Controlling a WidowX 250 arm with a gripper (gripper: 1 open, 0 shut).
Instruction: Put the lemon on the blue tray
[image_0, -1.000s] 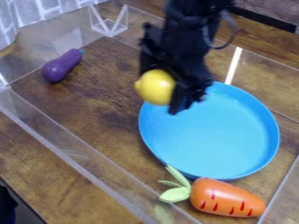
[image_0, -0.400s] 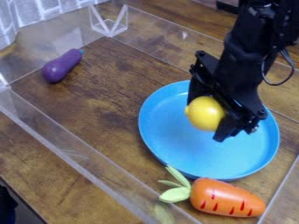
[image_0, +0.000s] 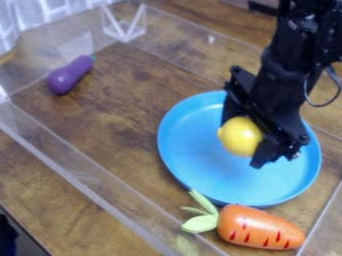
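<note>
The yellow lemon (image_0: 239, 135) hangs in my black gripper (image_0: 250, 140), which is shut on it and points steeply down. Both sit over the middle of the round blue tray (image_0: 201, 155), just above its surface; I cannot tell whether the lemon touches the tray. The arm rises toward the upper right and hides the tray's far right part.
A purple eggplant (image_0: 71, 74) lies at the upper left on the wooden table. An orange carrot with green leaves (image_0: 254, 226) lies just below the tray. A clear plastic wall (image_0: 80, 160) runs along the left and near side, and a clear stand (image_0: 127, 20) stands at the top.
The gripper carried the lemon from above the tray's upper left rim rightward and down over the tray's middle. In the last half second it barely shifted.
</note>
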